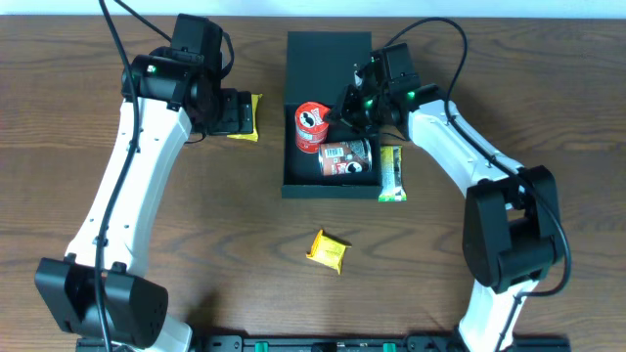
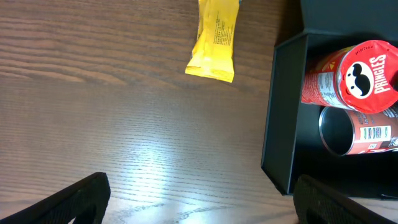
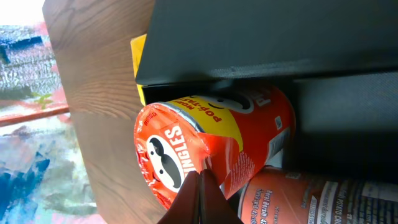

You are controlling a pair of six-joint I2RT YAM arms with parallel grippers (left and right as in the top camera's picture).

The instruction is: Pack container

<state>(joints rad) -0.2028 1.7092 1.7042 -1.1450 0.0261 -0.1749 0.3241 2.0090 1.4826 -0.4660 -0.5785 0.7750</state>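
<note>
Black container (image 1: 329,190) holds 2 red cans (image 1: 311,125)

Smooth wood-grain table (image 2: 124,124) with soft sheen. Matt dark box (image 2: 280,112); inside, glossy red can (image 2: 357,78) and, at its 6 o'clock, metal-ended can (image 2: 357,134). Shiny yellow wrapper (image 2: 214,40).

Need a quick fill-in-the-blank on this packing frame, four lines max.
The container holds ___ cans.
The packet lying right next to the container is ___.
The left gripper has its jaws ___.
The right gripper is ___, its tips at one of the cans.
Missing words: two; green; open; shut.
</note>
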